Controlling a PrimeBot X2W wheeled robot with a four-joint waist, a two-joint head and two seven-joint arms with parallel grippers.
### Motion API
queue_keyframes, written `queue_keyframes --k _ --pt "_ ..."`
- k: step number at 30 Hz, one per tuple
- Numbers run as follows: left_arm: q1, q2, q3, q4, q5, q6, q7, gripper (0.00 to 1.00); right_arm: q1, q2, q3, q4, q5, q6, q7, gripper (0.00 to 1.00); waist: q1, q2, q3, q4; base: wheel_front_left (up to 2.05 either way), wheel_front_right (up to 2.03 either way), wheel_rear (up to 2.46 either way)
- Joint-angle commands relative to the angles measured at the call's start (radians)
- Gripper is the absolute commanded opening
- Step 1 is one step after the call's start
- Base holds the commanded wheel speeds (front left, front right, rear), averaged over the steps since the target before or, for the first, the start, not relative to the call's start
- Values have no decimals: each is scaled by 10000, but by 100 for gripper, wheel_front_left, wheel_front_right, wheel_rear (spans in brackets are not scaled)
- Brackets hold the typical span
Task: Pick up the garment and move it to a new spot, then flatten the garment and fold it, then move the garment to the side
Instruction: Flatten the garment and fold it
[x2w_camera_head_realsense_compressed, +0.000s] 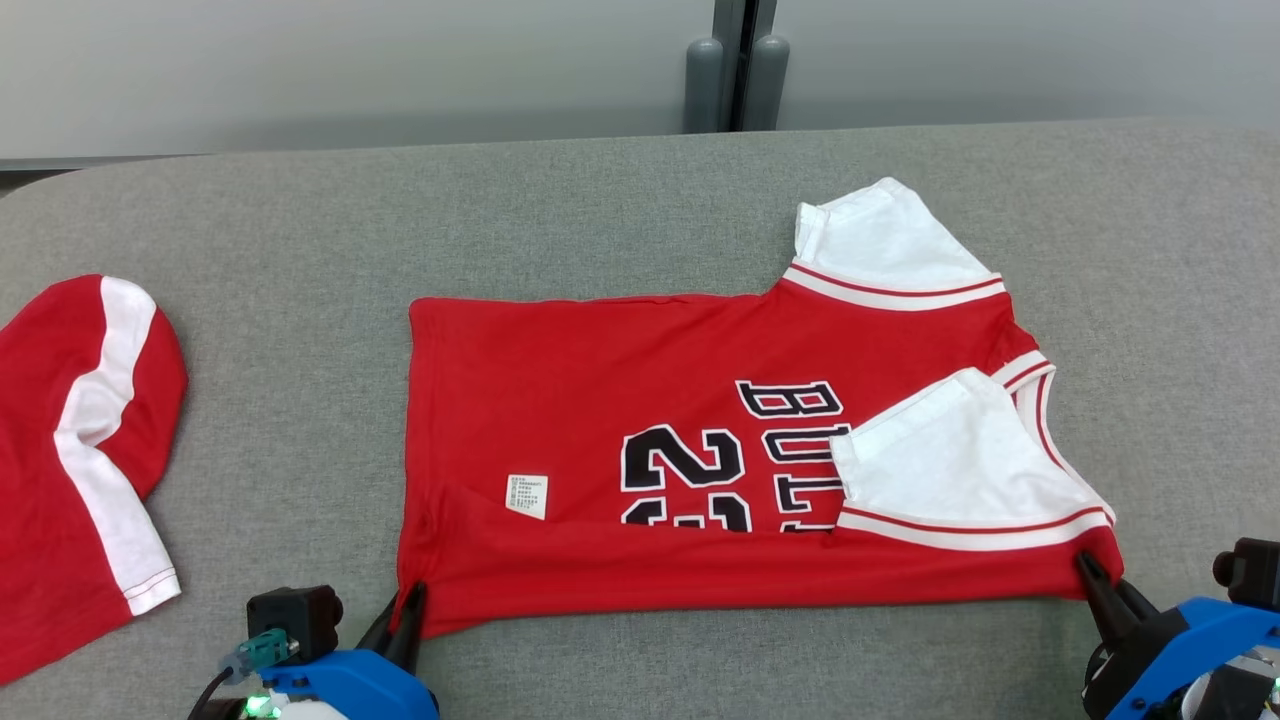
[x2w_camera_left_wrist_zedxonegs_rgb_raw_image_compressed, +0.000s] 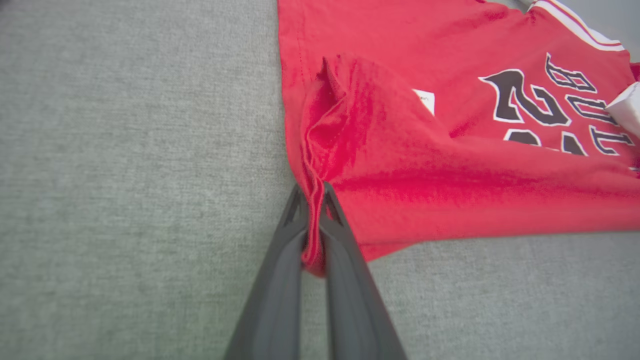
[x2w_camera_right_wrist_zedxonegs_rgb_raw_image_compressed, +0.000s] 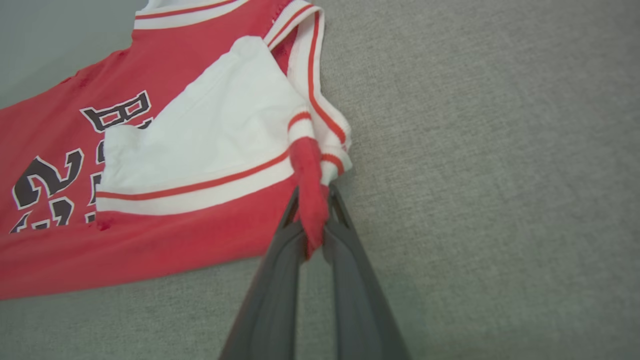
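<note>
**Pinching both near corners of the jersey, fold half made**

- Left tool (x2w_camera_left_wrist_zedxonegs_rgb_raw_image_compressed: 313, 192): the two dark fingers are closed on the near hem corner of the red jersey (x2w_camera_head_realsense_compressed: 700, 450). Cloth is bunched into a ridge between them, as the left wrist view shows.
- Right tool (x2w_camera_right_wrist_zedxonegs_rgb_raw_image_compressed: 314, 195): closed as well, clamping a twist of red cloth at the near shoulder corner, just below the white striped trim.
- The jersey lies flat on the grey table (x2w_camera_head_realsense_compressed: 600, 200), a little right of centre. Its long axis runs left to right, with the hem on the robot's left and the neck on its right.
- That axis is parallel to the line between the two tools. All the cloth lies beyond them, away from the robot.
- A near strip is already turned up over the front and covers the lower part of the black numerals. A small care label (x2w_camera_head_realsense_compressed: 527, 496) shows just above the strip.
- The near sleeve (x2w_camera_head_realsense_compressed: 950, 460), white, is folded in over the lettering. The far sleeve (x2w_camera_head_realsense_compressed: 880, 245) sticks out past the far edge.
- Judgement: each arm has its own corner and neither is nearer. A further fold would carry both corners straight away from the robot, kept level so that the crease stays true.
- Well apart at far left lies a second red-and-white garment (x2w_camera_head_realsense_compressed: 80, 450).
</note>
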Motion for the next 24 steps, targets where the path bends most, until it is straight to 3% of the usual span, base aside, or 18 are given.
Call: queue_keyframes --k 1,3,4,5,6,13,18,24 --pt "169 113 46 -118 -63 114 100 0 242 -42 15 -79 140 -2 2 0 1 -2 -9 -2 0 0 0" --pt "350 119 73 -290 -160 200 188 0 383 -42 60 -101 209 -2 0 0 1 -2 -28 -5 0 0 0" --pt "449 123 60 -326 -210 236 267 36 443 -42 90 -73 243 -2 44 43 1 -2 -38 -8 0 0 0" --pt "525 137 26 -355 -261 263 389 77 481 -40 139 -33 244 -2 121 100 1 -2 -46 -11 0 0 0" --pt "542 156 18 -405 -290 300 448 100 502 -40 150 2 260 -2 156 100 1 -2 -56 -9 0 0 0" --pt "442 299 65 -583 -285 328 546 100 342 -39 177 -218 -7 -1 367 100 1 -2 -219 20 0 0 0" --pt "-33 634 90 -846 -237 144 864 100 -157 -35 223 -1044 -590 -1 1022 100 1 -2 -368 -6 0 0 0" --pt "-1820 1620 -64 -1041 -361 -736 2720 100 -1719 -123 502 -2453 -1015 -1 3195 100 1 -2 -332 -150 0 0 0"
